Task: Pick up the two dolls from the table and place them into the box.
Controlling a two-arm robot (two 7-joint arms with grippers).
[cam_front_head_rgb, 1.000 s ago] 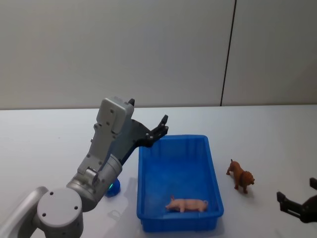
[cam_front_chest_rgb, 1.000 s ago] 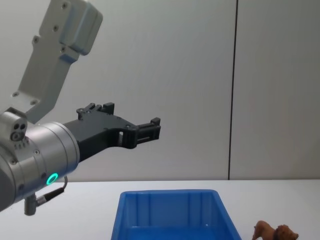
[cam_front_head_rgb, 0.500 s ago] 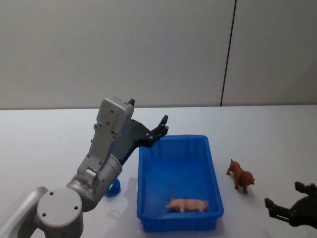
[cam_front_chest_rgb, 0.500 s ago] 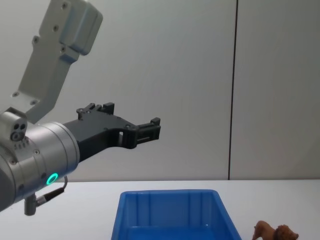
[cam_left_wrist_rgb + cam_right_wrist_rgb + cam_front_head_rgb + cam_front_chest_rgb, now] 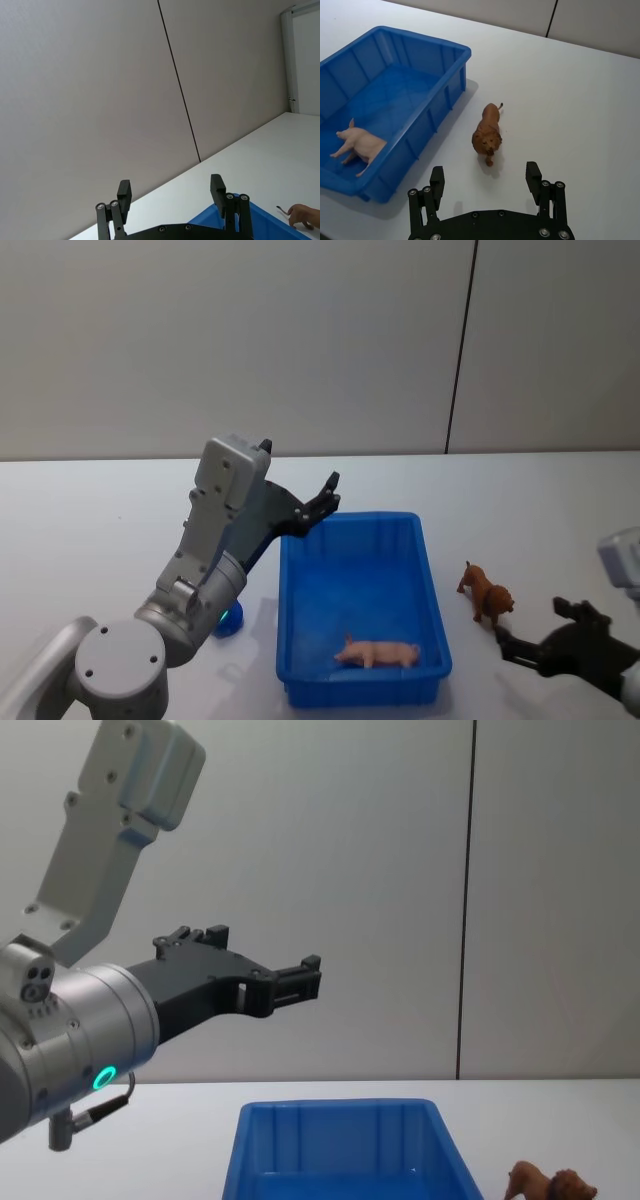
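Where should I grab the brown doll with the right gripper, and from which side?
Grip the brown doll across its flanks, at the narrow torso between front and hind legs, coming in low from its head end. It stands upright on the table, apart from the box wall, so both sides look free. The open right gripper faces its head end, in line with the body.

The pig doll (image 5: 378, 652) lies at the near end of the box (image 5: 436, 600). The lion doll (image 5: 487, 594) stands on the table (image 5: 100, 530), just right of it.
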